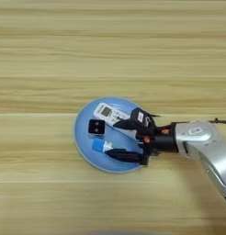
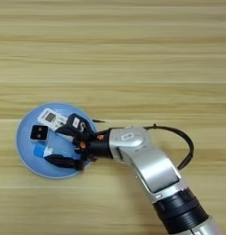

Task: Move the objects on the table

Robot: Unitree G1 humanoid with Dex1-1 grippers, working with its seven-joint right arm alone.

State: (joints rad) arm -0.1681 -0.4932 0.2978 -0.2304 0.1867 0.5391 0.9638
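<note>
Left eye view: gripper [image 1: 119,140] spread wide over blue plate's [image 1: 82,137] right edge; closing could clip remote [image 1: 110,114] beside blue tube [image 1: 100,146].

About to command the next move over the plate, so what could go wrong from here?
1. The right hand, fingers spread, hangs over a crowded plate; closing may catch the remote too.
2. The lower finger lies along the blue tube and could roll it off.
3. The black block nearby could get knocked.
</note>
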